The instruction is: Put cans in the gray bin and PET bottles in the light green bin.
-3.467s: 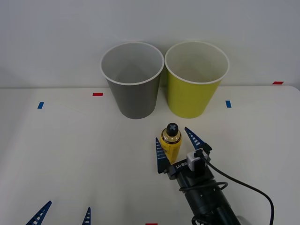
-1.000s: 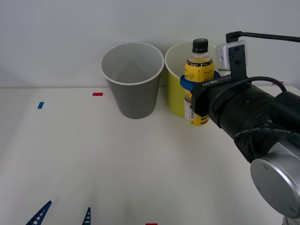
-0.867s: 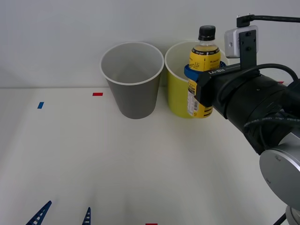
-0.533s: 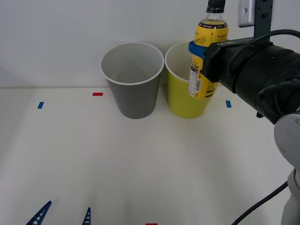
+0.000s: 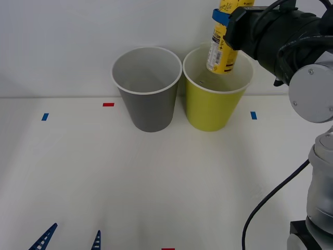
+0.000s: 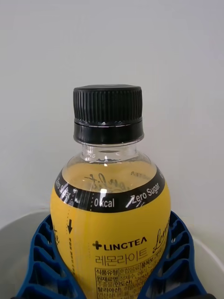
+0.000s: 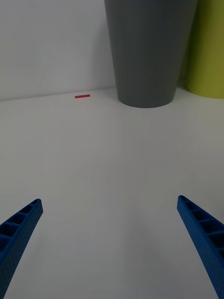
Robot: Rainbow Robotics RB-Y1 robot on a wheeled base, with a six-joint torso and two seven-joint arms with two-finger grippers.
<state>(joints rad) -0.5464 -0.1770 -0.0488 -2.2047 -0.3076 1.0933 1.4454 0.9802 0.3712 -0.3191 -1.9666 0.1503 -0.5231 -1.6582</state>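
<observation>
Currently the right end effector (image 5: 225, 16) is raised high at the far right, clamped on the PET bottle (image 5: 221, 49) around its yellow label. The bottle hangs roughly upright, slightly tilted, above the mouth of the light green bin (image 5: 213, 104), with its base just over the rim and clear of the bin's inside. In the right wrist view the blue ribbed fingers (image 6: 44, 261) hug both sides of the bottle (image 6: 109, 219), black cap on, yellow label below the clear neck, with the pale bin rim (image 6: 14, 226) behind it. The gray bin (image 5: 148, 101) stands just beside the green one, on its left, both at the back of the white desk (image 5: 156, 182). The left end effector (image 5: 70, 240) is parked low at the near edge of the desk, fingers (image 7: 21, 226) spread apart, holding nothing, facing the gray bin (image 7: 147, 51).
</observation>
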